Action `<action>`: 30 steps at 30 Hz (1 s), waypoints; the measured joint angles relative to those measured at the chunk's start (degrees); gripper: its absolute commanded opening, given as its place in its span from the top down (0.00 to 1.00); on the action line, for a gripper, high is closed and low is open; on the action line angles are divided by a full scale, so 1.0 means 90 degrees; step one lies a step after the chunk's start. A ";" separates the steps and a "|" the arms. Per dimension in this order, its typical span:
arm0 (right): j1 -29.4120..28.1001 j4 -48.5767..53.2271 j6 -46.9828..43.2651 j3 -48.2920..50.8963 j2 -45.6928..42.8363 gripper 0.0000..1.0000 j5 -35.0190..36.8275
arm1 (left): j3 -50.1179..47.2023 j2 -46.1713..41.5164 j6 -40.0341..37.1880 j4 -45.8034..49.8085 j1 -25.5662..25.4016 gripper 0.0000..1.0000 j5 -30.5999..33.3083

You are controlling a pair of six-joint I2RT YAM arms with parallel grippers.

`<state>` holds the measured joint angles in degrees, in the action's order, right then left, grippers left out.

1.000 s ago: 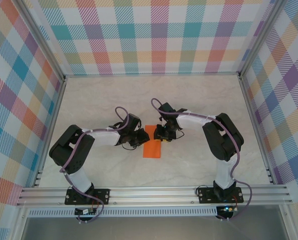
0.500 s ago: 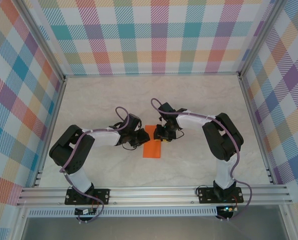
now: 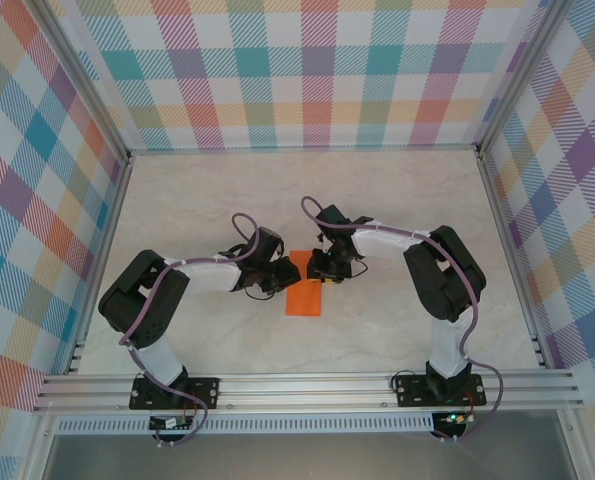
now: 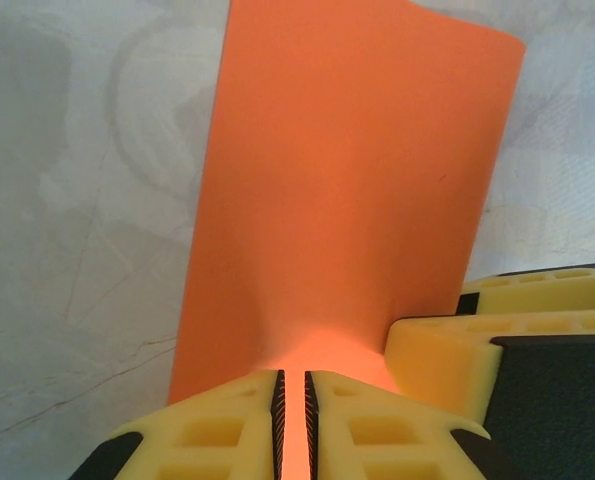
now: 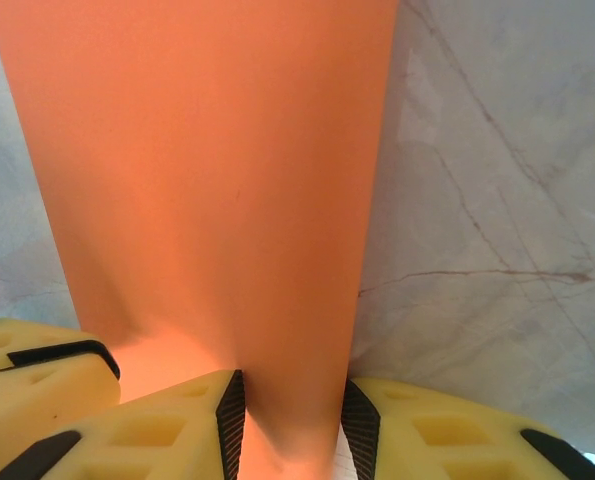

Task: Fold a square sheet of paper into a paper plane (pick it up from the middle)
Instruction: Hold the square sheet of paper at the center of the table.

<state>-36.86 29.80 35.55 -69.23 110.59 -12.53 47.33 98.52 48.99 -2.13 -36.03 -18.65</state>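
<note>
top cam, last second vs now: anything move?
No visible change. The left gripper and right gripper both stay pinched on the paper. The arms and the sheet are where they were.

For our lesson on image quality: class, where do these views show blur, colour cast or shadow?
Top external: evenly lit, sharp, orange paper clear. Left wrist: left tool close and soft, orange glow on its yellow. Right wrist: right tool likewise tinted.
</note>
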 measured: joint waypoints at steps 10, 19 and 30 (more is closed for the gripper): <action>0.0000 0.0000 0.0000 0.0000 0.0000 0.63 0.0002 | 0.0058 0.0192 -0.0058 0.0075 -0.0034 0.85 0.0029; -0.0002 -0.0051 0.0029 0.0024 -0.0090 0.58 -0.0005 | 0.0141 0.0226 -0.0114 0.0231 -0.0066 0.88 0.0121; -0.0053 -0.0223 0.0243 0.0486 -0.1122 0.60 0.0542 | 0.0141 0.0226 -0.0211 0.0240 -0.0078 0.89 0.0153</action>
<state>-37.34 27.79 37.74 -64.86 100.49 -7.66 48.60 100.55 47.09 0.03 -36.73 -17.28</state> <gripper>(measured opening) 0.434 0.115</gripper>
